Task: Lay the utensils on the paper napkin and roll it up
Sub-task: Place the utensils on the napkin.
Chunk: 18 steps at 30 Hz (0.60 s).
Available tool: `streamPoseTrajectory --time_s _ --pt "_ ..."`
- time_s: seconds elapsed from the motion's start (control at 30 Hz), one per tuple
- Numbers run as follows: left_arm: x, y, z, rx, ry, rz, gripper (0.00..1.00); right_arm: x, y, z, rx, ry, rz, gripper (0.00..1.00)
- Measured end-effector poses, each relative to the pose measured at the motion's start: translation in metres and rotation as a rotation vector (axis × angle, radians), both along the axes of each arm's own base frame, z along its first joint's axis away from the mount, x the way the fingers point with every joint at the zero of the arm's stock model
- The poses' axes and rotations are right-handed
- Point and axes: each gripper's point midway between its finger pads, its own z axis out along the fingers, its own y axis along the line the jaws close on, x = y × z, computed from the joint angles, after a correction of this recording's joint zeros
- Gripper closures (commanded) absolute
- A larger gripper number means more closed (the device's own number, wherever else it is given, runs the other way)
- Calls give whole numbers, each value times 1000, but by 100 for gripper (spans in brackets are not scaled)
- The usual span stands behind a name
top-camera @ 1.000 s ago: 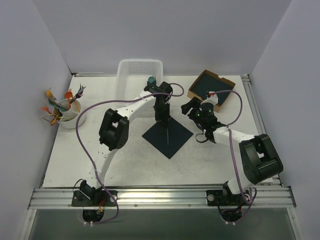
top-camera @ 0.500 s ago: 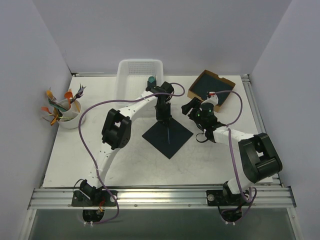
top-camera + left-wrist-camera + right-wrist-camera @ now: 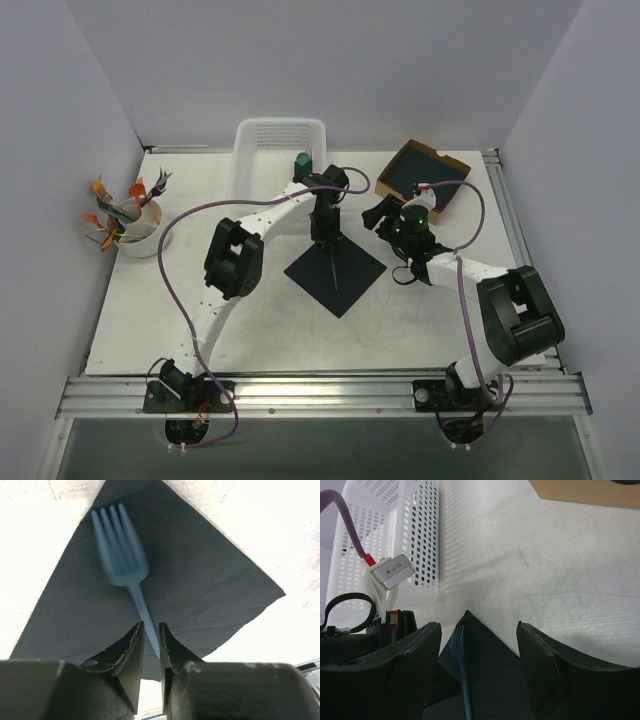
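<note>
Left gripper (image 3: pixel 151 626): above one corner of the paper napkin (image 3: pixel 200 580), jaws a narrow slit apart around the handle of the fork (image 3: pixel 120 550); pinching or loose, cannot tell
Fork: teal-blue rather than orange, along the napkin's middle, tines toward the back corner
Step in hand: probably laying the fork down; best done by parting the jaws fully, then lifting straight up to avoid dragging handle or sheet
Right gripper (image 3: pixel 479 627): near the napkin's right side, fingers spread wide, empty; handy for pinning a corner before rolling
Farther out: white basket (image 3: pixel 420 540) behind the napkin, cardboard box (image 3: pixel 392 182) to its far right, cup of spare utensils (image 3: pixel 150 240) well to its left
Hard to make out: handle's end behind the left fingers, fork head blurred, box contents only a dark patch
</note>
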Motion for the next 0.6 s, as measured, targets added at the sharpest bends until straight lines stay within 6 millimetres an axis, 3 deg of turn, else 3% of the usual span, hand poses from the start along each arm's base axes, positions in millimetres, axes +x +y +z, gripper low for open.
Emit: streamPoseTrajectory --time_s 0.07,0.23,0.4,0.6 --pt "0 0 0 2 1 0 72 0 0 1 2 -3 1 38" --pt "-1 0 1 5 1 -3 60 0 3 3 10 -10 15 38" --pt "-5 -4 3 10 -11 -15 58 1 4 4 12 -16 19 38" --pt "-32 4 32 9 -51 -32 59 1 4 4 3 -18 23 40"
